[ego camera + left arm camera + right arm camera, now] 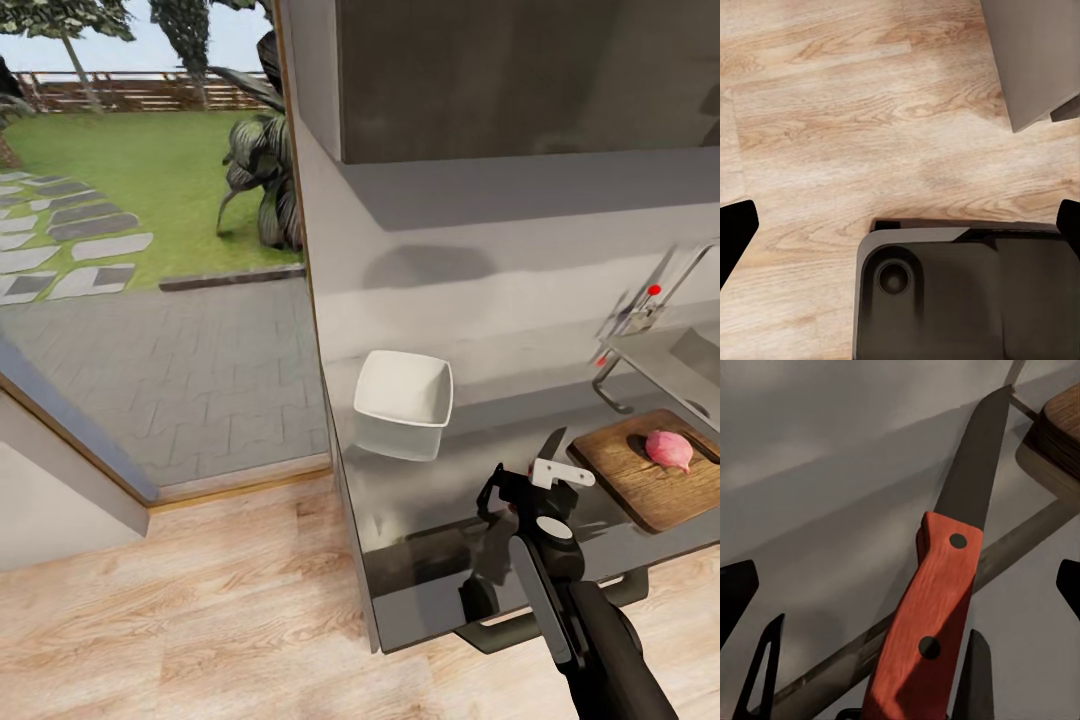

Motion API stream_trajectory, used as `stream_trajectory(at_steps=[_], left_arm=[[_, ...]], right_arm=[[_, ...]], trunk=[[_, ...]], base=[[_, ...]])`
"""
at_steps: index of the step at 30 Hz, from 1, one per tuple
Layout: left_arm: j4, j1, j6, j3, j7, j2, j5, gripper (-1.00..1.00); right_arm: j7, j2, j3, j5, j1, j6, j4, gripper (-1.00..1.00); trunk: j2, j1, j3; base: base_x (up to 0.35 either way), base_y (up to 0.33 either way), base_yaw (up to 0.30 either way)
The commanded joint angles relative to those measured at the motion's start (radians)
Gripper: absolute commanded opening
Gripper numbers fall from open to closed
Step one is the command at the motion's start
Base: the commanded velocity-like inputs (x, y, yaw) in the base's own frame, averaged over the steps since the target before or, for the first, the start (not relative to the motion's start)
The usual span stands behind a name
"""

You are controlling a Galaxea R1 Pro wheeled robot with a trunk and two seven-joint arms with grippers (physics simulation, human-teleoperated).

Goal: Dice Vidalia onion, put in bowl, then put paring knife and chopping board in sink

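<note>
The pinkish Vidalia onion (668, 450) rests on the brown chopping board (640, 480) at the right of the grey countertop (430, 500). Left of the board lies the paring knife (553, 443), its dark blade pointing towards the wall. My right gripper (520, 485) hovers over its handle. In the right wrist view the reddish handle (930, 615) runs between widely spread fingertips (735, 600), so the gripper (900, 592) is open around the knife, with the board's corner (1061, 427) beyond. The white bowl (403, 400) stands further left. The sink (680, 355) and tap (640, 305) are behind the board. My left gripper (900, 225) hangs open over the floor.
A dark wall cabinet (520, 70) hangs above the countertop. Left of the counter's end, a glass front looks onto a paved terrace (160, 350) and garden. Light wooden floor (180, 620) lies below. A cabinet bar handle (500, 630) juts out under the counter edge. My dark base (945, 300) is beneath the left gripper.
</note>
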Motion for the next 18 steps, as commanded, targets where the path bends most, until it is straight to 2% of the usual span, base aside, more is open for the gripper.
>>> stream_trajectory(at_steps=[1, 18], left_arm=[[-0.001, 0.0, -0.002, -0.007, 0.005, 0.002, 0.01, 1.0], [-0.001, 0.0, -0.002, -0.007, 0.004, 0.002, 0.01, 1.0]], right_arm=[[-0.01, -0.001, 0.003, -0.009, -0.001, 0.003, -0.001, 1.0], [-0.008, -0.002, 0.002, -0.011, -0.001, 0.003, -0.001, 1.0]], trunk=[[-0.002, 0.001, -0.002], [-0.002, 0.001, -0.013]], base=[[0.001, 0.0, 0.0], [0.0, 0.0, 0.0]])
